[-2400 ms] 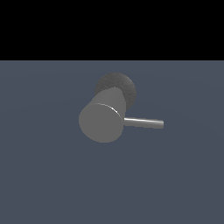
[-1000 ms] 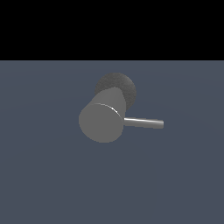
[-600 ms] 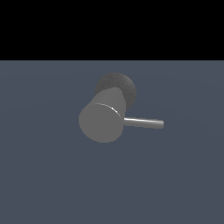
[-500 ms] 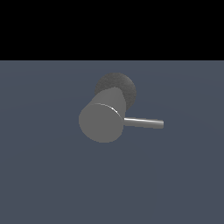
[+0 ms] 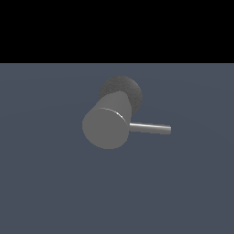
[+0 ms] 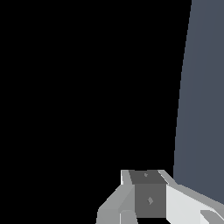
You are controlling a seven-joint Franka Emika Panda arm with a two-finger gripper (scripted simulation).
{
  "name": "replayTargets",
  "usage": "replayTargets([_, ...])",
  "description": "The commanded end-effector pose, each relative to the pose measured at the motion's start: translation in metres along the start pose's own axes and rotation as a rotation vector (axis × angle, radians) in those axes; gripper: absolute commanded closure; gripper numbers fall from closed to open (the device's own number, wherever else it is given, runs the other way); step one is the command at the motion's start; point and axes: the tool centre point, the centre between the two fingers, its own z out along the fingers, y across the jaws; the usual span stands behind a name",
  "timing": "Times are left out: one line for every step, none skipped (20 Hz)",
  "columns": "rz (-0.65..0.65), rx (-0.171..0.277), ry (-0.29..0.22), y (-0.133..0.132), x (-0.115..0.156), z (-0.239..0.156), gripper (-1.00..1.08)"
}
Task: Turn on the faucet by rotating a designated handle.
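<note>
Here's the faucet (image 5: pixel 106 127), a thick grey cylinder showing its flat round end face, with its dark speckled base (image 5: pixel 122 90) just behind it on the blue-grey floor (image 5: pixel 45 183). The handle (image 5: pixel 150 129) sticks straight out of the cylinder's side toward the exterior view's right, a slim shiny rod, long axis near level, tipping down very slightly toward its free end. Nothing touches it.

And the arm? No sign of it in the exterior view. The wrist view catches only a corner of the gripper (image 6: pixel 148 199), white housing around a grey block, against blackness and a strip of floor. The fingertips are cut off, so I cannot tell whether the fingers are spread or closed. No faucet in that view either, so which way the handle lies from the gripper can't be read here. My call: the approach isn't done, and the move ahead must bring the gripper to the rod's free end, the point farthest from the cylinder.
</note>
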Motion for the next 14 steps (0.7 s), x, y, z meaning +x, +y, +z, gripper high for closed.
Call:
replayTargets([0.039, 0.078, 0.066, 0.007, 0.015, -0.016, 1.08])
replayTargets([0.056, 0.107, 0.092, 0.01, 0.021, -0.022, 1.08])
replayTargets([0.073, 0.136, 0.119, 0.014, 0.027, -0.029, 1.08])
replayTargets([0.091, 0.164, 0.146, 0.019, 0.033, -0.036, 1.08])
replayTargets([0.109, 0.191, 0.174, 0.024, 0.039, -0.042, 1.08])
replayTargets([0.128, 0.217, 0.202, 0.029, 0.045, -0.049, 1.08])
replayTargets([0.147, 0.242, 0.23, 0.035, 0.05, -0.056, 1.08])
replayTargets([0.167, 0.267, 0.259, 0.041, 0.055, -0.063, 1.08])
replayTargets([0.188, 0.291, 0.288, 0.048, 0.06, -0.069, 1.08])
replayTargets([0.209, 0.314, 0.317, 0.056, 0.065, -0.076, 1.08])
replayTargets([0.231, 0.336, 0.346, 0.064, 0.07, -0.083, 1.08])
replayTargets([0.253, 0.357, 0.376, 0.072, 0.074, -0.09, 1.08])
replayTargets([0.276, 0.377, 0.406, 0.081, 0.078, -0.097, 1.08])
replayTargets([0.299, 0.396, 0.437, 0.091, 0.082, -0.103, 1.08])
